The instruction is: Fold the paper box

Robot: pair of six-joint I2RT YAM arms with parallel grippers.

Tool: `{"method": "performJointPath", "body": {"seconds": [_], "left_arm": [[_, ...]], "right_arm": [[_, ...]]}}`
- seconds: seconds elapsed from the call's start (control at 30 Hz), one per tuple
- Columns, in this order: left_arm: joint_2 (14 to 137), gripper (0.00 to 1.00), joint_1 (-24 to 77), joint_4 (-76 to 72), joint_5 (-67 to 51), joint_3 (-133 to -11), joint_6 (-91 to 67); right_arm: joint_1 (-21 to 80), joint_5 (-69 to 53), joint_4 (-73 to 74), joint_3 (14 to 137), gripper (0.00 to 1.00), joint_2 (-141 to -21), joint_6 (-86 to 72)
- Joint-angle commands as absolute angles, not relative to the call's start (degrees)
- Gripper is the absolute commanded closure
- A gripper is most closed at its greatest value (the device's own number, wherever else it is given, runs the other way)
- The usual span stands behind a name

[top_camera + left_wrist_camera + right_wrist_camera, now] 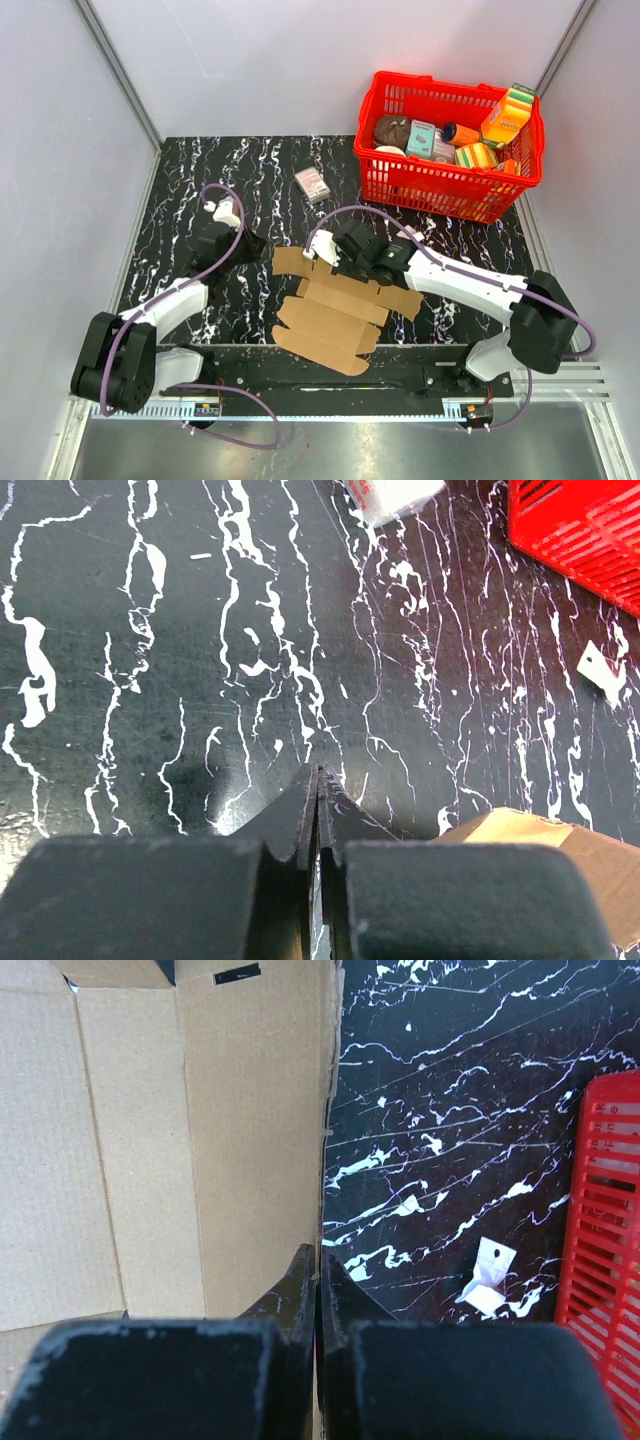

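Low in frame at the box (150,1140) edge, the right gripper (318,1260) is shut on the cardboard; the left gripper (320,780) idles shut.

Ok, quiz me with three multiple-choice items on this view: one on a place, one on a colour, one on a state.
1. Where on the table is the red basket?
A) far right corner
B) near left corner
C) centre

2. What colour is the paper box?
A) white
B) plain brown
C) blue

3. How is the left gripper?
A) wide open
B) shut on the paper box
C) shut, holding nothing

Answers:
1 A, the top view shows it at the far right.
2 B, it is unprinted brown card.
3 C, its jaws meet over bare table.
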State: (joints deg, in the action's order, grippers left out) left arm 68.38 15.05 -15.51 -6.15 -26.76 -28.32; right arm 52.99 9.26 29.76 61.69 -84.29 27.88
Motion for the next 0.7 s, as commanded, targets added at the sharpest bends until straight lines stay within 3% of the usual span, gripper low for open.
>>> {"method": "performJointPath", "body": {"seconds": [0.0, 0.67], "left_arm": [[69.5, 0.98, 14.8, -23.5, -10.6, -25.1, -27.9], [79.1, 0.98, 15.2, -37.9, -24.1, -22.2, -29.9]], "right_arm": [[54.6, 11.2, 26.5, 61.0, 1.00, -82.3, 30.8], [55.6, 8.1, 24.7, 58.5, 1.00, -80.4, 31.5]]}}
